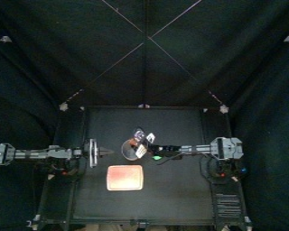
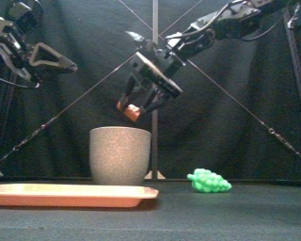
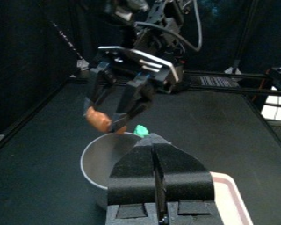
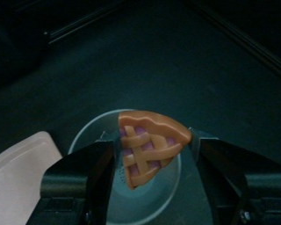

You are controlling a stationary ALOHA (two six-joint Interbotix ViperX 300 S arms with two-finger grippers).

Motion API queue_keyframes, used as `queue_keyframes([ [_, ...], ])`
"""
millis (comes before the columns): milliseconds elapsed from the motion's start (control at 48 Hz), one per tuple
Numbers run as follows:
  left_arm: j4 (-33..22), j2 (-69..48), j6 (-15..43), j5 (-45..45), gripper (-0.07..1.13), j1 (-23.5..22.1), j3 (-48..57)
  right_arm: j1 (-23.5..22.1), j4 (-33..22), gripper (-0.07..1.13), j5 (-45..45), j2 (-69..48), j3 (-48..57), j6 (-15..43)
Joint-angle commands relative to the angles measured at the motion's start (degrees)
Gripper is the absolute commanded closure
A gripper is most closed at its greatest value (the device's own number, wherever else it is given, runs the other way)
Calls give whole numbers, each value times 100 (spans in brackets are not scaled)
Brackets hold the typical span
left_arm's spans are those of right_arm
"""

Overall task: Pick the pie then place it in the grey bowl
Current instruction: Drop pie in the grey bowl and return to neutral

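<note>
One tray [image 2: 65,195], pink & flat, lies nearest the front edge, left of centre; its left end is cut off in front view. Just behind it stands the grey cup [image 2: 119,155], upright, base partly hidden by the tray rim, but they don't touch. Right of the cup & apart from it, a small knobbly green toy [image 2: 210,180] sits on the table [image 2: 241,212]; it is a bunch of grapes. Above the cup is the right gripper [image 2: 135,104], its arm reaching in from the right & past the middle, jaws narrowed onto the pie [image 4: 149,141]. The pie is an orange-brown lattice-top wedge, pinched at both sides, pointed end toward the wrist. Right wrist view shows it over the cup's mouth w/ the pale inside beneath. In front view it is clear of the rim, not in the cup. In top view the cup is partly hidden under that gripper. Left gripper [image 3: 154,176] hangs left of the cup & higher, jaws together w/ only a thin slit btwn them, holding nothing. Its arm is partly cut off at front view's left edge.
</note>
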Motion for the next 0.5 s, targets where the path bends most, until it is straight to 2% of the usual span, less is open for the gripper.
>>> queue_keyframes([
  [21,-9,9,9,-26,104,9,-62,9,0,14,-176,-123,-97,-9],
  [167,-9,9,9,-26,104,9,-62,9,132,4,-176,-185,70,18],
  [292,-9,9,18,-26,104,26,-62,18,281,4,-158,-255,149,9],
  [500,-9,9,9,-26,104,35,-62,132,220,4,-35,-659,387,9],
])
